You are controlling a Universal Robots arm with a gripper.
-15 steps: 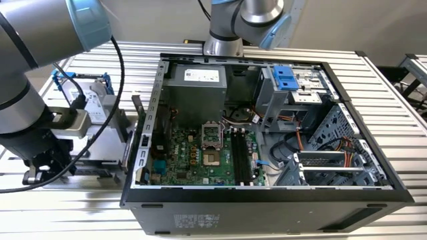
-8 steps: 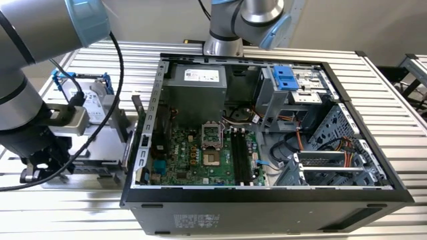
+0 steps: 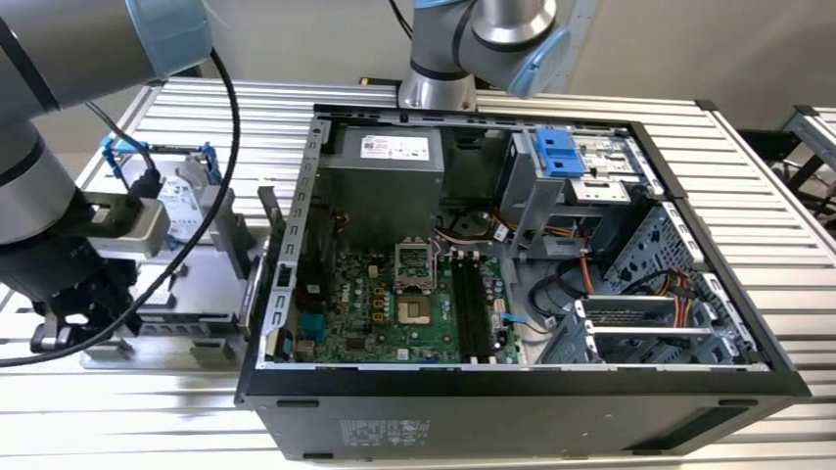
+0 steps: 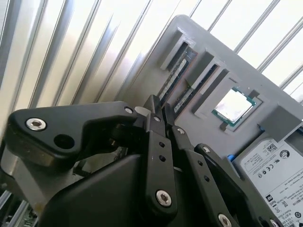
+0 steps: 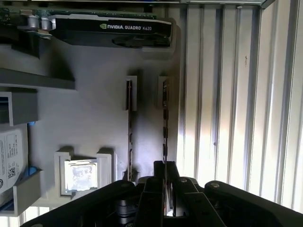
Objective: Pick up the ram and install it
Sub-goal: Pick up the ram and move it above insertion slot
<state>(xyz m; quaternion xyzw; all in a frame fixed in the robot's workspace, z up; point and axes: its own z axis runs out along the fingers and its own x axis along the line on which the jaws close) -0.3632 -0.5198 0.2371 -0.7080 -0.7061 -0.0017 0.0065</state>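
Closest to the lens in both wrist views, the gripper (image 5: 165,171) (image 4: 159,107) is seen with its black fingers drawn almost together, and the exposed edge of the ram (image 5: 164,118) (image 4: 173,75) is pinched between them near one end. The ram is stood on edge in a slot of the grey tray (image 5: 94,113), the slot nearest the tray's rim, and a second memory stick (image 5: 129,123) is stood just beside it. A processor chip (image 5: 80,175), a hard drive (image 4: 270,165) and a graphics card (image 5: 113,30) are also kept in the tray. In the exterior view, the arm (image 3: 39,186) is found at the left of the frame, over the tray. At the centre, the open computer case (image 3: 523,392) is set on the slatted table (image 3: 765,235), with the motherboard (image 3: 379,313) and its long black slots (image 3: 473,304) exposed.
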